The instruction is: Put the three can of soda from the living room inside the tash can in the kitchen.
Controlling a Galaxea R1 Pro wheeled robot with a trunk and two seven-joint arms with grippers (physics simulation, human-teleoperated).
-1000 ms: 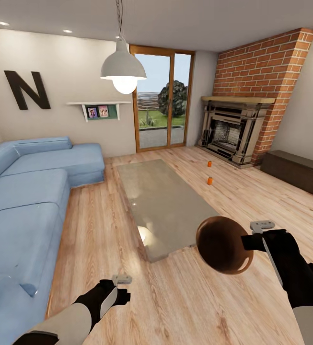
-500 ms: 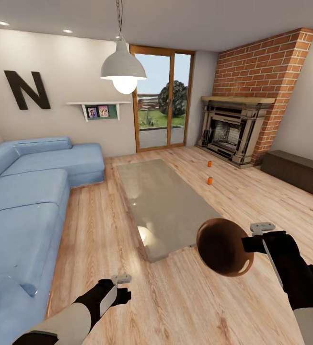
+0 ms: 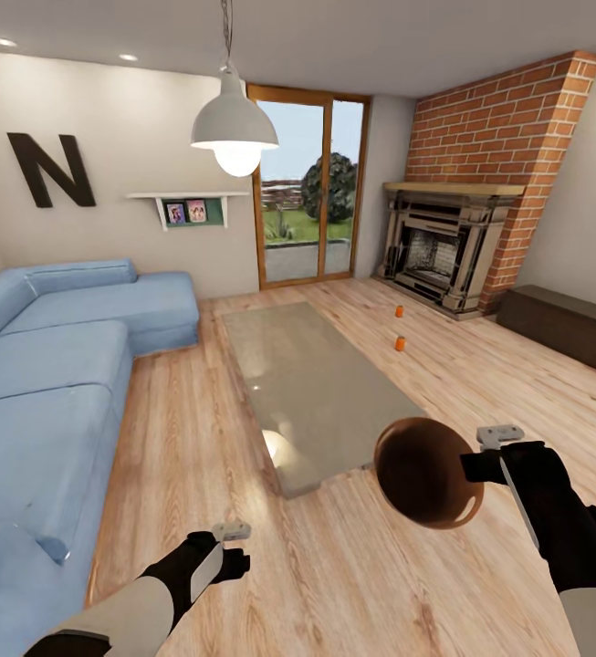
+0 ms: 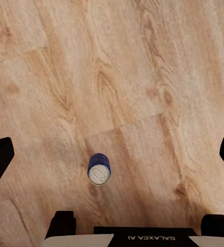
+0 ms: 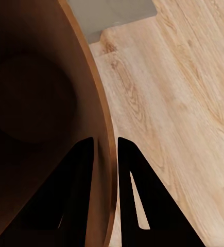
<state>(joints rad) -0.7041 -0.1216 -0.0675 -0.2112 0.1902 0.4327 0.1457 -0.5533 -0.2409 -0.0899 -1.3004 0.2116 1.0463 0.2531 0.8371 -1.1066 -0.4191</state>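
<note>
Glass coffee table lies between held tash can and two soda cans

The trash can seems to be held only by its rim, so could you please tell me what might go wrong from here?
1. The right pincer pinches only the thin rim wall of the trash can, which hangs tilted; it might slip or swing as the robot moves.
2. The two soda cans stand on the floor near the fireplace; the carried bin could hit the glass coffee table on the way.
</note>
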